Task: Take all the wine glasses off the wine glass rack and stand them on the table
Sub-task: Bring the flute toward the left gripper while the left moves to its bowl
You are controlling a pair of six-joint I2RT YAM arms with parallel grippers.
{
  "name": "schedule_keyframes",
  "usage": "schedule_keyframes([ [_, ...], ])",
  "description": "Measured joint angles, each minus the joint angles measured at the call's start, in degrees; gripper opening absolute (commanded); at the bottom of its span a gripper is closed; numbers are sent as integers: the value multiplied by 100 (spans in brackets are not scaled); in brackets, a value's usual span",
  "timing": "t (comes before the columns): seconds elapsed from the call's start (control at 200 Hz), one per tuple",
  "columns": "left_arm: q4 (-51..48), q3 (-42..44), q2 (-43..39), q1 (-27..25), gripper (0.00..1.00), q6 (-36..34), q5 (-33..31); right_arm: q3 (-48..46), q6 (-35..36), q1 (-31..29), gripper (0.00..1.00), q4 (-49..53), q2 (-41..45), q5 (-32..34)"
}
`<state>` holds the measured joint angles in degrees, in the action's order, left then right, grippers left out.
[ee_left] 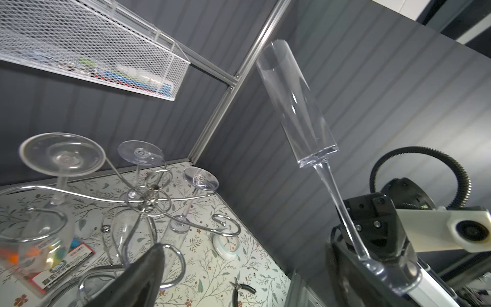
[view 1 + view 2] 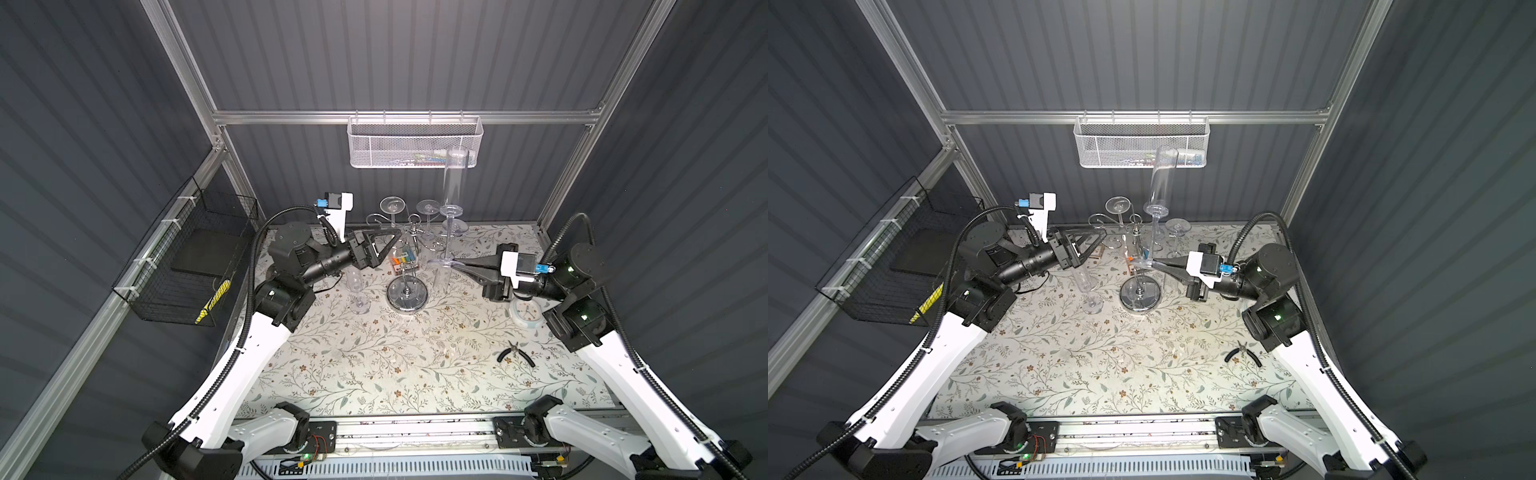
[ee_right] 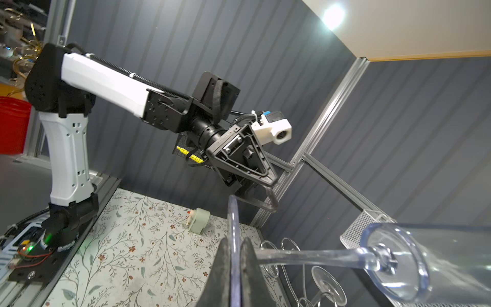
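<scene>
My right gripper (image 2: 455, 262) (image 3: 235, 255) is shut on the foot disc of a clear flute-shaped wine glass (image 2: 454, 178) (image 1: 295, 103). The glass stands upright in the air to the right of the wine glass rack (image 2: 407, 296) (image 1: 150, 196), apart from it. The rack is chrome with curled arms, and three other glasses hang upside down on it (image 2: 392, 205). My left gripper (image 2: 392, 237) (image 1: 244, 279) is open beside the rack's top arms, with nothing between its fingers.
Another flute (image 2: 359, 291) stands on the table left of the rack's base. Behind the rack lies a colourful box (image 2: 403, 262). A white clock (image 2: 525, 313) and pliers (image 2: 515, 353) lie at right. A white mesh basket (image 2: 413, 143) hangs on the back wall and a black wire basket (image 2: 187, 257) on the left wall.
</scene>
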<state>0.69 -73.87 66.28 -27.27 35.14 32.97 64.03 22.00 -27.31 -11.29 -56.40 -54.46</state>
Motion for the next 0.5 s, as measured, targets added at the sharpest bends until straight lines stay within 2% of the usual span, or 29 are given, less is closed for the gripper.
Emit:
schedule_keyframes([
  [0.285, 474, 44, 251, -85, 92, 282, 966, 131, 1541, -503, 0, 966, -127, 50],
  [0.5, 372, -22, 378, -647, 85, 85, 1283, 306, 2197, -737, 0, 1360, -236, 168],
])
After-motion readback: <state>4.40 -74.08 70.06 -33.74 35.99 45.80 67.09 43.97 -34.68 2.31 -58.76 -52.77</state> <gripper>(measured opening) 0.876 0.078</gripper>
